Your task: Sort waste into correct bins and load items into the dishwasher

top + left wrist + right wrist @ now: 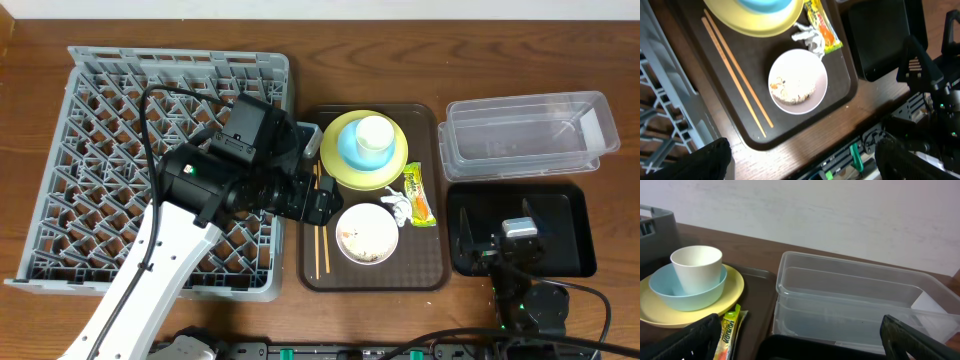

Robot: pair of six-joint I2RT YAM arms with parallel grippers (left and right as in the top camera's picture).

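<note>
The left gripper [802, 162] hung spread near the glossy round white bowl [798, 81] at the brown tray's [837, 70] front edge. The right gripper [805, 342], also spread, faced the clear rectangular tub [855, 300].

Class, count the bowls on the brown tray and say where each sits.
2. A light blue bowl sits on the yellow-green plate at the far end of the brown tray, a white cup inside it. A white bowl holding food scraps sits nearer the robot. None seems hidden.

White bowl [798, 82] beside chopsticks [742, 75] on brown tray [841, 96].
</note>
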